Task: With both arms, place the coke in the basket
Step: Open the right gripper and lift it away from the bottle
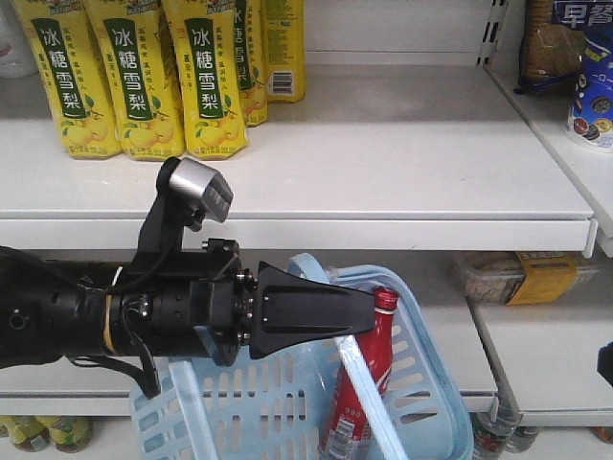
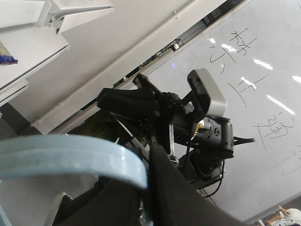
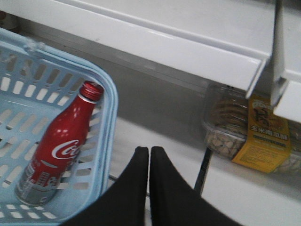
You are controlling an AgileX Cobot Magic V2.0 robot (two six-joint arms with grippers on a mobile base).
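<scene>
White shelves [image 1: 402,144] behind. Left gripper [image 1: 364,321] holds basket [image 1: 426,383] by its handle [image 1: 362,383]; right gripper [image 3: 149,149] closed, empty. Coke [image 3: 56,150], lower middle, looks smooth, slippery: grab its middle.

White store shelves [image 1: 383,163]; yellow drink bottles [image 1: 134,77] top row; whiteboard [image 2: 263,70] with handwriting.

Coke [image 1: 381,350] stands leaning inside the basket [image 1: 445,393], toward its right-hand wall, cap uppermost. The basket's handle [image 1: 372,398] crosses in front of the bottle. An arm [image 1: 144,311] reaches in from the left, in front of the basket, its gripper [image 1: 367,314] ending just beside the cap. Above them is a shelf [image 1: 383,163] with drink packs [image 1: 144,77] standing at its left. Right of the basket, on a lower shelf [image 1: 536,345], lies a food box [image 1: 522,276].
</scene>
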